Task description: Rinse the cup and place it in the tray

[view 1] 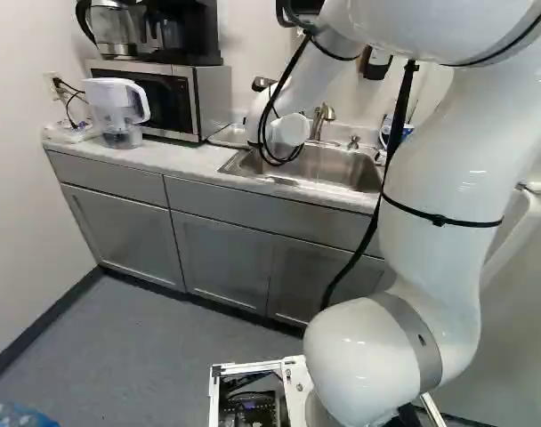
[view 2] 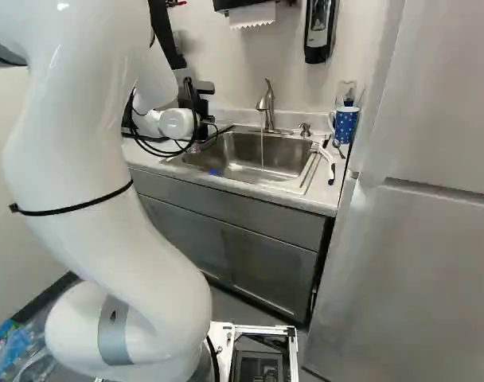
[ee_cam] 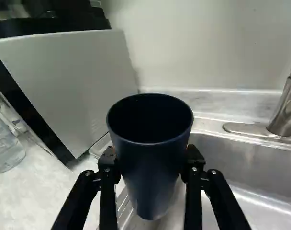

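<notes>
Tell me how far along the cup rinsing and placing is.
Looks done: the cup is picked up, and a thin stream of water runs from the faucet.
In hand: the gripper holds the cup by its sides near the microwave end of the sink, away from the faucet. I can't tell whether it has been rinsed.
Left: any rinsing not yet done, then setting it in the tray and releasing.

Gray cabinets [view 1: 222, 253] stand against a pale wall [view 1: 21, 178] above gray flooring [view 1: 146, 356].
</notes>
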